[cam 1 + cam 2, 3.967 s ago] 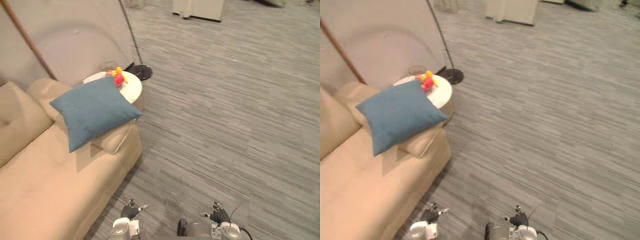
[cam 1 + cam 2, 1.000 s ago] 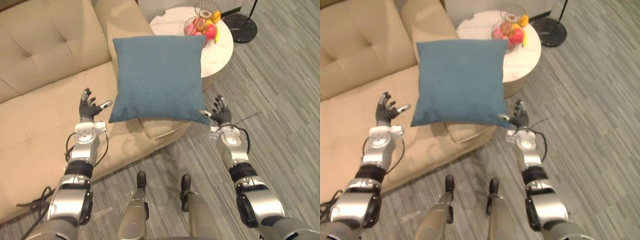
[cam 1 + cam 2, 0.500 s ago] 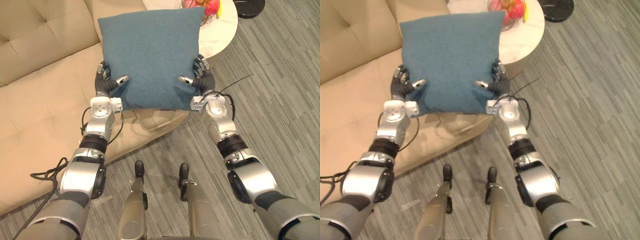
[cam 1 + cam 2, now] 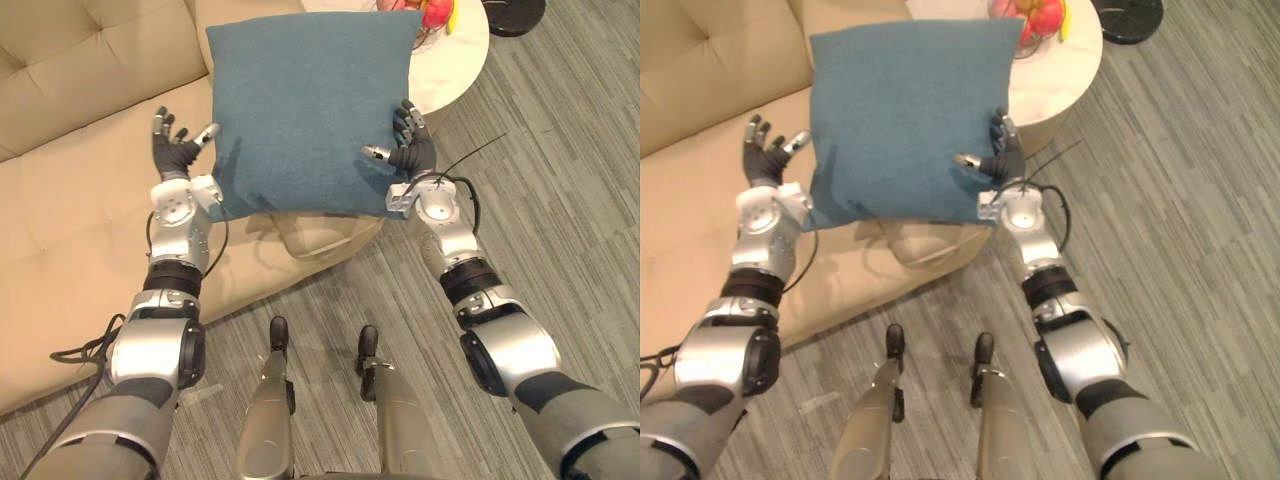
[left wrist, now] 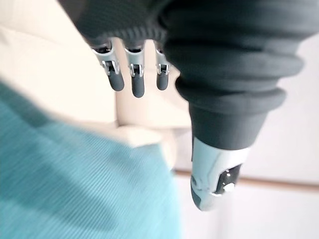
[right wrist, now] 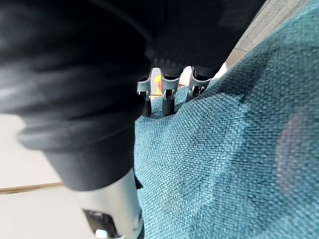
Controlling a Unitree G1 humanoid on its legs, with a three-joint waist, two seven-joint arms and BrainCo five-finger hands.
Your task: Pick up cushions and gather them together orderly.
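Observation:
A square blue cushion point(image 4: 310, 110) lies on top of the beige sofa's arm point(image 4: 310, 240). My right hand point(image 4: 413, 152) is at its right edge, fingers straight along the edge and thumb lying on the top face; the right wrist view shows those fingers point(image 6: 169, 89) resting on the blue cloth point(image 6: 224, 149). My left hand point(image 4: 172, 155) is held open a little to the left of the cushion's left edge, not touching it. Seen from the left wrist, its fingers point(image 5: 138, 79) are straight, above the blue cushion point(image 5: 75, 189).
The beige sofa point(image 4: 70, 200) spreads to the left with tufted back cushions point(image 4: 90, 60). A round white side table point(image 4: 455, 60) with a wire fruit basket point(image 4: 435, 12) stands behind the cushion on the right. A black lamp base point(image 4: 515, 12) sits on the grey floor point(image 4: 560, 180).
My left hand has come off the cushion's left edge and moved out and up to the left. The right hand stays at the right edge.

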